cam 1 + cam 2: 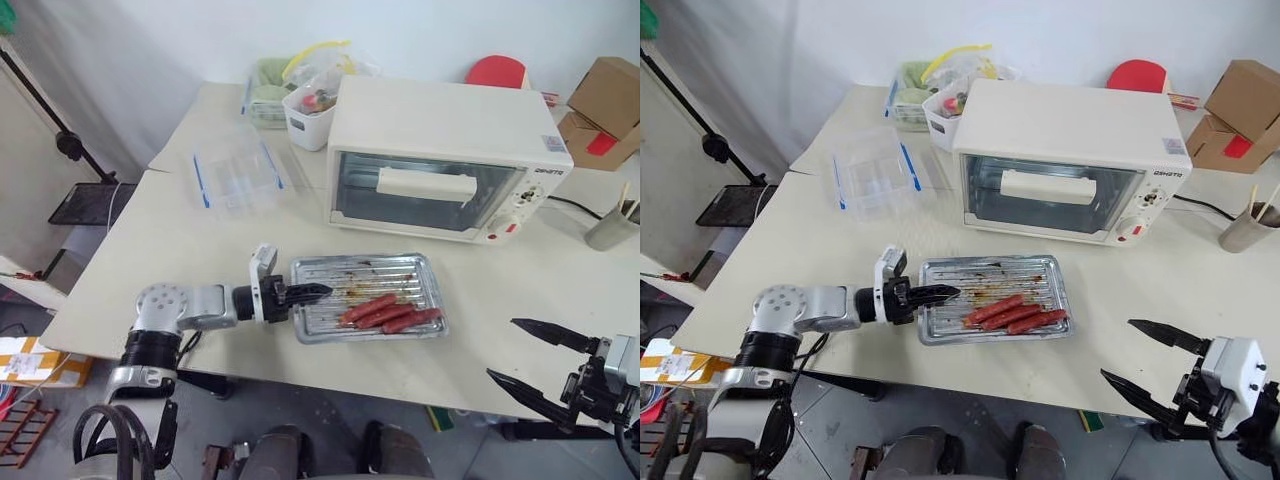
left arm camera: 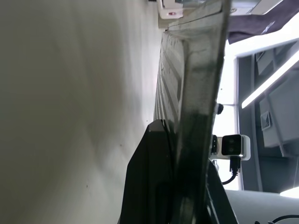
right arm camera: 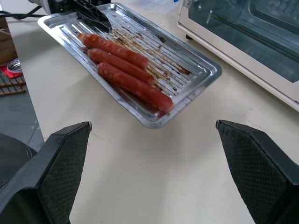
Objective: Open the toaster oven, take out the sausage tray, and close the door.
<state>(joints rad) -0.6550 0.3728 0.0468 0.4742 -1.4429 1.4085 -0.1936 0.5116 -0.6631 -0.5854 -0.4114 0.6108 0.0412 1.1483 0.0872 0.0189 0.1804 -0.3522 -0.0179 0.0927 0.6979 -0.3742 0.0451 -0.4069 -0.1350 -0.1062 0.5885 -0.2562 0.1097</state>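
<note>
1. Pale cream desk [image 1: 150, 270] fills the scene, with a white wall behind it and grey floor showing at its near edge.
2. Left pincer [image 1: 318, 292] is clamped shut on the left short rim of the sausage tray [image 1: 400, 272], its black fingers [image 1: 940, 294] reaching in over the ridged base; the left wrist view shows the rim edge-on, pinched between the two pads.
3. Right pincer [image 1: 528, 357] hangs off the near right corner of the desk with its jaws spread wide and nothing between them, well apart from the tray.
4. Sausage tray is held a little above the desk in front of the toaster oven [image 1: 445, 130], near the desk's front edge; brown grease marks stain its base.
5. Three red sausages [image 3: 124, 70] lie side by side in the right half of the tray, touching one another.
6. Toaster oven stands behind the tray, its door [image 1: 425, 195] closed, the cream bar handle [image 1: 426, 184] across the glass and the knobs with a red dot at its right.
7. Left of the oven sits a clear blue-edged container [image 1: 235, 170]; behind that, a white bin [image 1: 308, 120] of packets.
8. Cardboard boxes [image 1: 600, 110] stand at the far right, and a grey cup [image 1: 612, 228] sits near the oven's cable.
</note>
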